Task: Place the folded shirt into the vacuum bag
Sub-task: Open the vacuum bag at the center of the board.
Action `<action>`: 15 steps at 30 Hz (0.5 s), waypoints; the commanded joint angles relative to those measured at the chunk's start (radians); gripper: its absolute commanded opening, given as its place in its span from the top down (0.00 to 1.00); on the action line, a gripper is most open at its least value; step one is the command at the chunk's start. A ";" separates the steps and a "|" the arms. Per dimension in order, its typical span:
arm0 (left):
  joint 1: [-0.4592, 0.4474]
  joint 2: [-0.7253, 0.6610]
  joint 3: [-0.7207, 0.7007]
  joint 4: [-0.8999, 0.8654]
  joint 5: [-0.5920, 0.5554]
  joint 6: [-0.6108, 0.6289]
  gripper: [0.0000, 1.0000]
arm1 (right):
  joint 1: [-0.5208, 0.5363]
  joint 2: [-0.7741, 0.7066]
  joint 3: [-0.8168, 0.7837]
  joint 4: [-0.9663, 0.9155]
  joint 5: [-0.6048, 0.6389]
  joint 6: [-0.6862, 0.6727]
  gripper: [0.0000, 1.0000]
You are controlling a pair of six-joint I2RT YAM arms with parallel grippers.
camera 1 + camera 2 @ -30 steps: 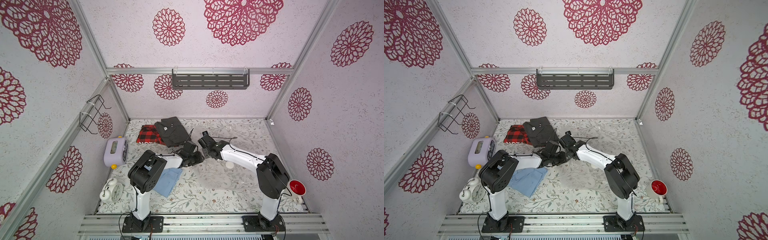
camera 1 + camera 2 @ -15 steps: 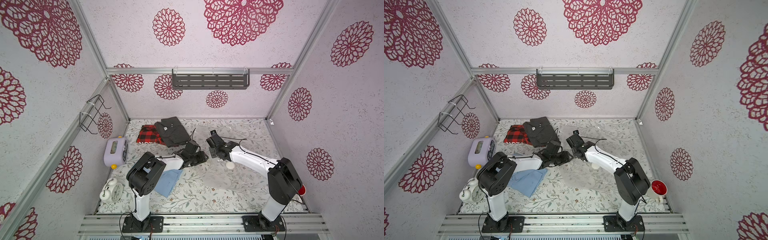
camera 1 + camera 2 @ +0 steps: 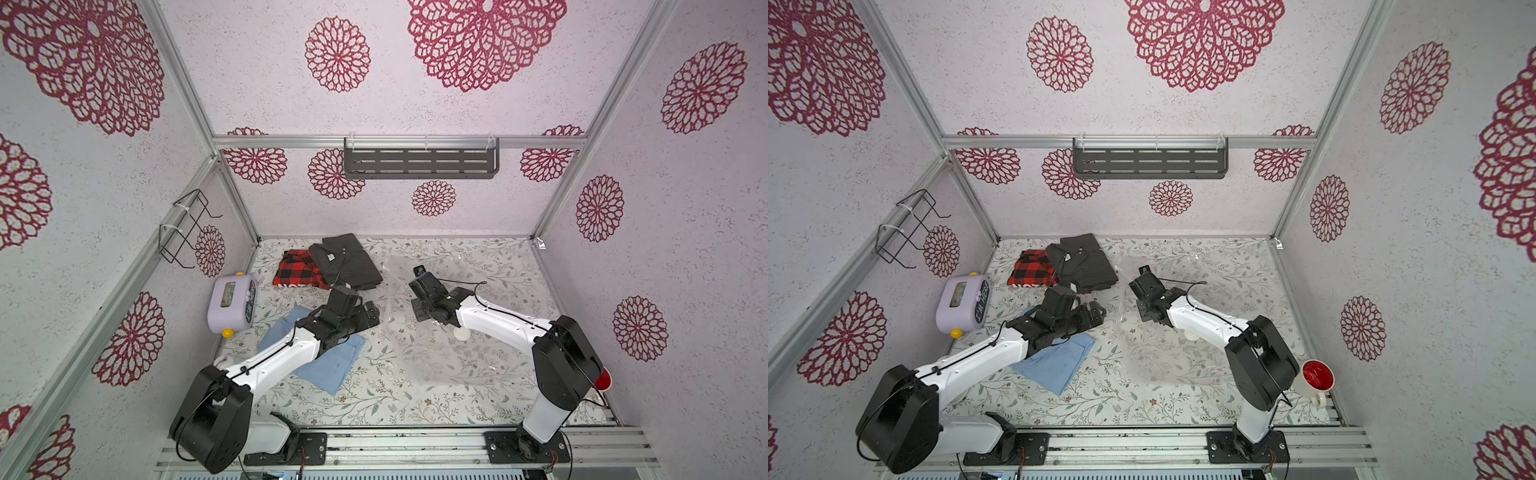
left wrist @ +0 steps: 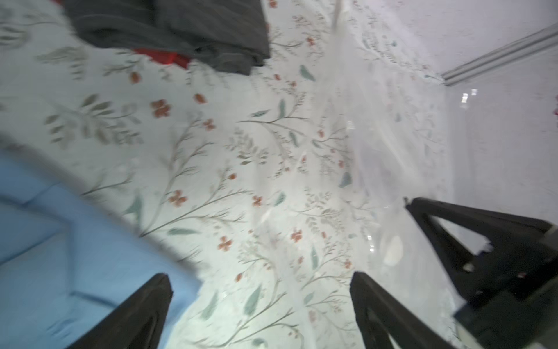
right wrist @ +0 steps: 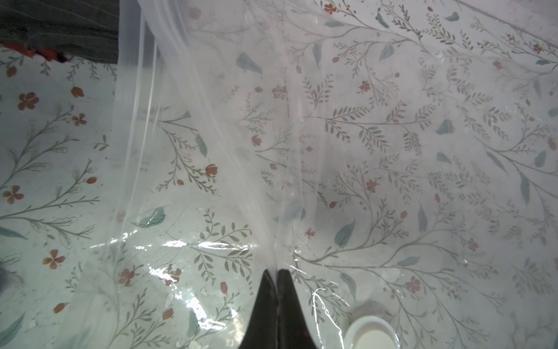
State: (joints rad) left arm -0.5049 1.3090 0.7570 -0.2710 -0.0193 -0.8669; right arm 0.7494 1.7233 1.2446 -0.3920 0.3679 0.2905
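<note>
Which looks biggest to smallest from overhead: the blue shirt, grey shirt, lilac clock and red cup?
In a top view:
1. grey shirt and blue shirt: alike; the left arm hides part of the blue one, so no ranking.
2. lilac clock
3. red cup

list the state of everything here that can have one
vacuum bag, empty, lying on the table, one edge pinched up
right gripper, shut on the vacuum bag
left gripper, open, holding nothing
blue shirt, folded, flat on the table, outside the bag
grey shirt, folded, lying partly on the plaid shirt
plaid shirt, folded, partly under the grey shirt
</note>
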 commanded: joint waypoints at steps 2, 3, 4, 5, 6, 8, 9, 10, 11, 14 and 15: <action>0.094 -0.139 -0.097 -0.124 -0.035 -0.025 0.03 | 0.020 0.024 0.016 0.013 -0.025 0.020 1.00; 0.120 -0.164 -0.113 -0.140 -0.036 -0.026 0.03 | 0.023 0.030 0.020 0.013 -0.026 0.019 1.00; 0.148 -0.188 -0.130 -0.156 -0.038 -0.025 0.03 | 0.028 0.038 0.026 0.013 -0.026 0.021 1.00; 0.182 -0.208 -0.142 -0.170 -0.037 -0.023 0.03 | 0.031 0.043 0.031 0.012 -0.028 0.021 1.00; 0.212 -0.221 -0.148 -0.179 -0.034 -0.021 0.03 | 0.034 0.050 0.034 0.012 -0.029 0.023 1.00; 0.262 -0.229 -0.135 -0.214 -0.055 -0.007 0.03 | 0.040 0.062 0.046 0.009 -0.029 0.021 1.00; 0.271 -0.220 -0.106 -0.253 -0.101 0.001 0.03 | 0.043 0.066 0.050 0.007 -0.027 0.021 1.00; 0.270 -0.199 -0.060 -0.312 -0.176 0.014 0.03 | 0.046 0.070 0.057 0.004 -0.024 0.021 1.00; 0.270 -0.170 -0.011 -0.366 -0.242 0.028 0.03 | 0.048 0.073 0.060 0.000 -0.022 0.020 1.00; 0.270 -0.075 0.108 -0.460 -0.399 0.056 0.03 | 0.052 0.079 0.072 -0.007 -0.018 0.016 1.00; 0.272 -0.046 0.137 -0.471 -0.429 0.061 0.03 | 0.053 0.081 0.078 -0.011 -0.017 0.014 1.00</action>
State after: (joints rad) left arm -0.2375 1.2102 0.8158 -0.6353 -0.2695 -0.8459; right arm 0.7975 1.8030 1.2819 -0.3775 0.3435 0.2909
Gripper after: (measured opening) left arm 0.973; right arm 0.043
